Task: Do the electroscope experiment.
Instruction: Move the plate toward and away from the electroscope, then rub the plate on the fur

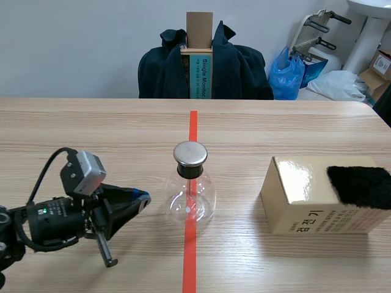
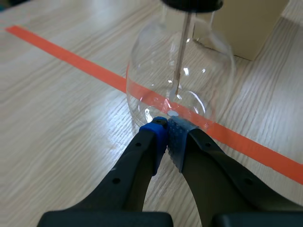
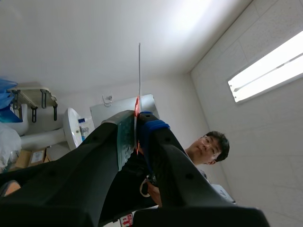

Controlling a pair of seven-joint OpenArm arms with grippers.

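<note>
Right wrist view: tool (image 3: 137,124) pinching rod (image 3: 139,71)

We see a wooden table (image 1: 91,140) with an orange-red tape line (image 1: 193,125) running along its middle. On this line a round glass flask (image 1: 190,201) stands upright, with a black neck and a flat metal cap (image 1: 190,154). The left arm lies low, and the left gripper (image 1: 144,198) points at the flask, its blue-tipped fingers closed together just beside the glass. Well apart from the flask stands a cardboard box (image 1: 302,207), and a black furry piece (image 1: 360,186) lies on top of it. Behind the table we see a dark jacket (image 1: 244,70) and a blue bag (image 1: 287,73).
</note>
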